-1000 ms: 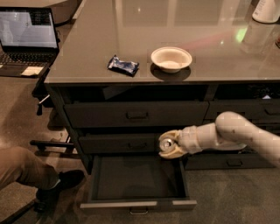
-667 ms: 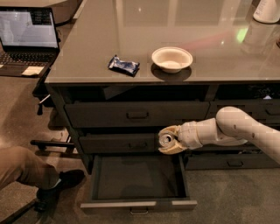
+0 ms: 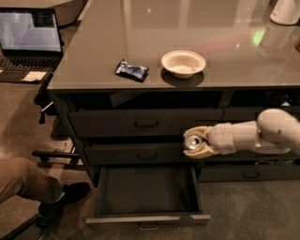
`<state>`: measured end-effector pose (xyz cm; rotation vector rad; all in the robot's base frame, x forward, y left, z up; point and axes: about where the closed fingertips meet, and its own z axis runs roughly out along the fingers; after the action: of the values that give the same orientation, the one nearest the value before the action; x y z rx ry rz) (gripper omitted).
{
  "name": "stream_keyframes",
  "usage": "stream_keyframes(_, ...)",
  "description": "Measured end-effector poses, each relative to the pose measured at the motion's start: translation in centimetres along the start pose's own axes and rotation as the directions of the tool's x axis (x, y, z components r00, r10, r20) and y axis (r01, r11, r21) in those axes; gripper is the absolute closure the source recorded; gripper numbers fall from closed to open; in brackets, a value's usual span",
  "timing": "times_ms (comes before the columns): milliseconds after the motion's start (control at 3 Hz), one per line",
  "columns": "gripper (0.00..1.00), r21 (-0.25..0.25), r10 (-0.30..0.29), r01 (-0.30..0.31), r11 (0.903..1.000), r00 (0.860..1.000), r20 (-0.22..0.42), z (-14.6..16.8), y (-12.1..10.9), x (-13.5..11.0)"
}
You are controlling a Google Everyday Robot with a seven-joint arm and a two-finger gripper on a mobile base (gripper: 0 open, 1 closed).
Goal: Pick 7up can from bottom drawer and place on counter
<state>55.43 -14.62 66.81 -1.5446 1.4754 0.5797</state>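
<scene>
My gripper [image 3: 197,143] is shut on the 7up can [image 3: 192,142], a small silvery can with a shiny metal top. It holds the can in the air in front of the middle drawer, above the right side of the open bottom drawer [image 3: 146,193]. The drawer's inside shows nothing in it. The white arm [image 3: 255,137] reaches in from the right. The glossy grey counter [image 3: 187,33] lies above, its front edge higher than the can.
A white bowl [image 3: 183,63] and a dark blue snack wrapper [image 3: 131,70] sit near the counter's front edge. An open laptop [image 3: 29,40] is at the far left. A person's leg and shoe [image 3: 33,187] are at the lower left. A white container [image 3: 285,10] stands far right.
The gripper with the can has risen a little and shifted slightly right, from just above the open drawer to in front of the middle drawer.
</scene>
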Motion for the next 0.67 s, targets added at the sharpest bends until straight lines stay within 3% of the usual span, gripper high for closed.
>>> stream_keyframes(333, 1.0, 0.069, -0.085, 0.081, 0.9944, 0.994, 0.062, -9.4, -2.2, -4.3)
stream_keyframes(667, 1.0, 0.075, -0.123, 0.112, 0.9909, 0.978, 0.166, -14.7, -4.4, -8.0)
